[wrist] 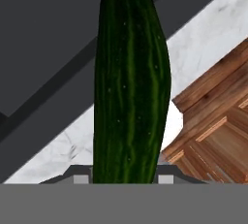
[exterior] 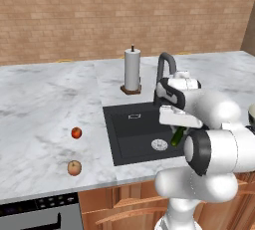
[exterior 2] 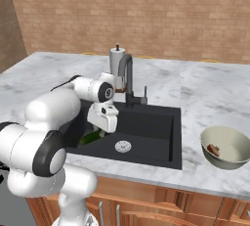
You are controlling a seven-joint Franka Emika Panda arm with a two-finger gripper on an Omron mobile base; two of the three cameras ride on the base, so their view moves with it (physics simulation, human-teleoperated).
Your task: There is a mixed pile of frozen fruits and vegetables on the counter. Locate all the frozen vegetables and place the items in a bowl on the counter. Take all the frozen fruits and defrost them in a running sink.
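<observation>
Pinching the dark-green cucumber (wrist: 130, 87) lengthwise in the gripper (exterior 2: 100, 131), jaws pressed against its sides, and hanging tilted over the black sink (exterior 2: 146, 127) near the front edge (silver drain (exterior 2: 123, 146) just beside). Sitting in the cream bowl (exterior 2: 215, 137) on the counter (exterior 2: 205, 93): a brownish lump (exterior 2: 213, 148). Lying left of the basin, apart: red ball (exterior: 76, 133), orange-tan ball (exterior: 74, 168).

Cucumber (exterior 2: 91, 137) is held over the sink (exterior 2: 146, 127); bowl (exterior 2: 225, 147) is set right of it, two fruits (exterior: 76, 133) left, on the tabletop (exterior: 45, 109).
</observation>
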